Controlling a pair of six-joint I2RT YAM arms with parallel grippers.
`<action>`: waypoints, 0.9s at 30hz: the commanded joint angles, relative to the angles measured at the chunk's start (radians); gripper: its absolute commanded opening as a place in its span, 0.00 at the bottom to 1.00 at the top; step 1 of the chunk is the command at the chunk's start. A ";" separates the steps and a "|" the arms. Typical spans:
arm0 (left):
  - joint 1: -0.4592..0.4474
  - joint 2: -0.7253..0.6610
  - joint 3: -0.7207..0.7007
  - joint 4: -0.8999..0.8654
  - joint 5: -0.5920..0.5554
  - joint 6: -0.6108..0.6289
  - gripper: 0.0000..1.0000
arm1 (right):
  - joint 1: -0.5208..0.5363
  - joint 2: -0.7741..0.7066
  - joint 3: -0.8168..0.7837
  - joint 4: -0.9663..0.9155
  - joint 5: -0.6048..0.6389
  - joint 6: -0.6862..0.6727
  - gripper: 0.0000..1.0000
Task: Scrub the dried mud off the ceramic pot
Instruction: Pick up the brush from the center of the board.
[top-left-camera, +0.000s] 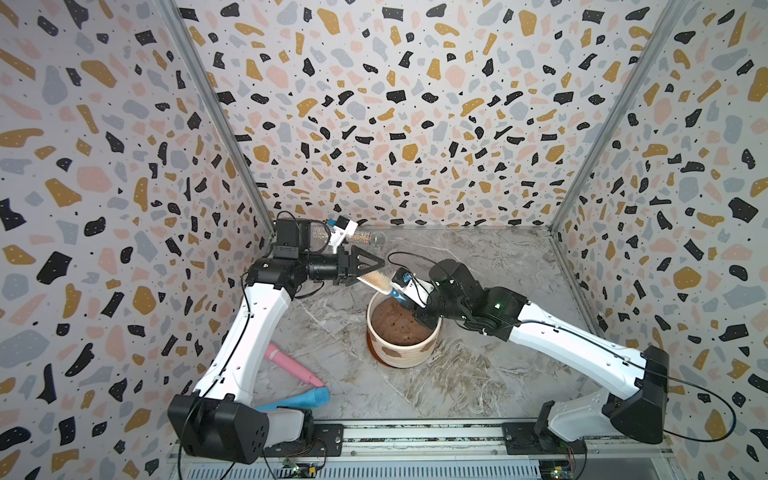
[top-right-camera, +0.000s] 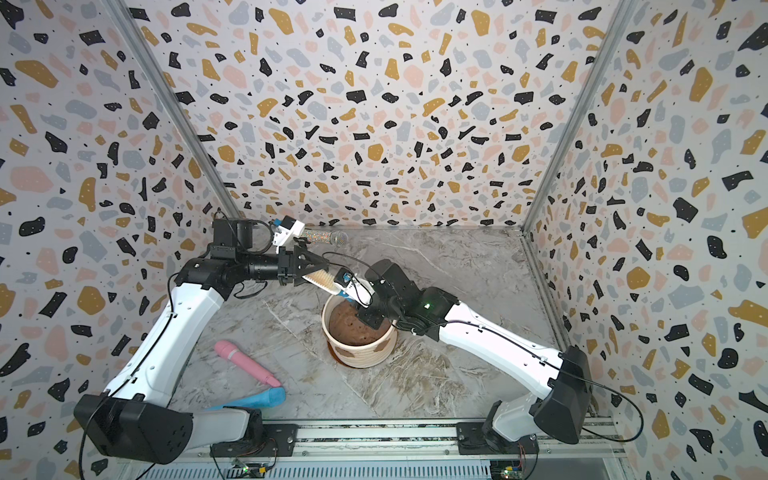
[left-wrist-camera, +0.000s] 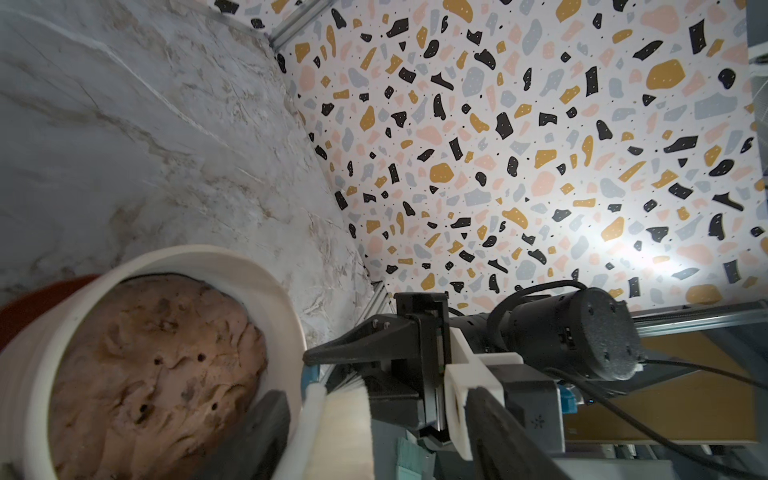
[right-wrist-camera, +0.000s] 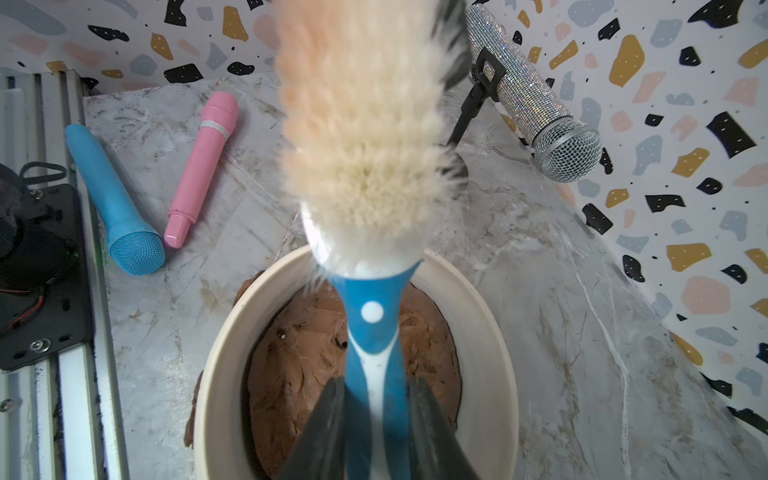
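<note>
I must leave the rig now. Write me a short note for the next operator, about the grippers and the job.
Right gripper: shut on the brush handle, holding it above the ceramic pot.
Left gripper: jaws open around the brush head, apparently not clamped.
Pot: upright on the table, filled with soil.
Done: brush picked up.
Left: dried mud patches are on the outer wall; scrub them off.

No legible text, brands or numbers anywhere, pink microphone (right-wrist-camera: 202, 166) band unreadable
</note>
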 joint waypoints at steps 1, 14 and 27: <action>-0.002 -0.031 -0.006 0.045 0.026 0.008 0.57 | 0.003 -0.022 0.041 0.003 0.069 -0.013 0.04; 0.022 -0.065 -0.058 0.047 0.023 0.048 0.12 | 0.007 -0.062 0.003 0.055 -0.020 0.013 0.11; 0.029 -0.097 -0.076 -0.080 0.253 0.287 0.01 | -0.048 -0.253 -0.044 -0.080 -0.516 0.282 1.00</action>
